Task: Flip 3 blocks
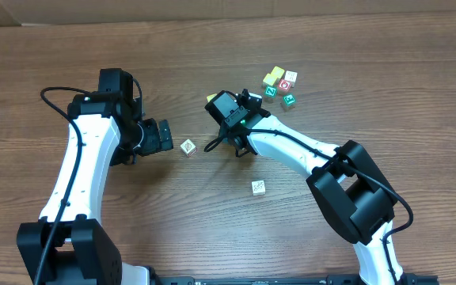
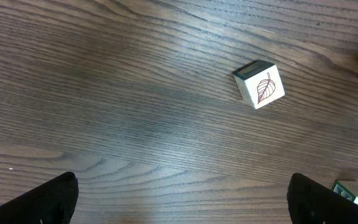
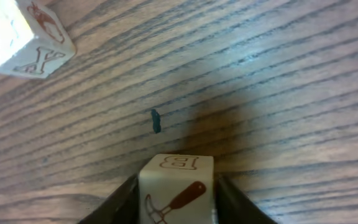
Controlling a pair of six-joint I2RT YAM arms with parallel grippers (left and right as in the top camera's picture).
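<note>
In the right wrist view a cream block (image 3: 178, 190) with a red hammer drawing and a letter B sits between my right gripper's fingers (image 3: 229, 202), which press on both its sides just above the table. A second cream block (image 3: 18, 34) with a letter Y lies at the top left. From overhead, my right gripper (image 1: 241, 147) points down at mid-table and hides its block. A leaf-marked block (image 1: 188, 147) (image 2: 261, 85) lies just right of my open left gripper (image 1: 163, 134) (image 2: 182, 208), ahead of it and apart from its fingers. Another cream block (image 1: 258, 187) lies nearer the front.
A cluster of yellow, red and green letter cubes (image 1: 280, 85) sits at the back right. A plain yellow cube (image 1: 210, 99) shows partly behind my right wrist. A small dark speck (image 3: 155, 121) marks the wooden table (image 1: 355, 71).
</note>
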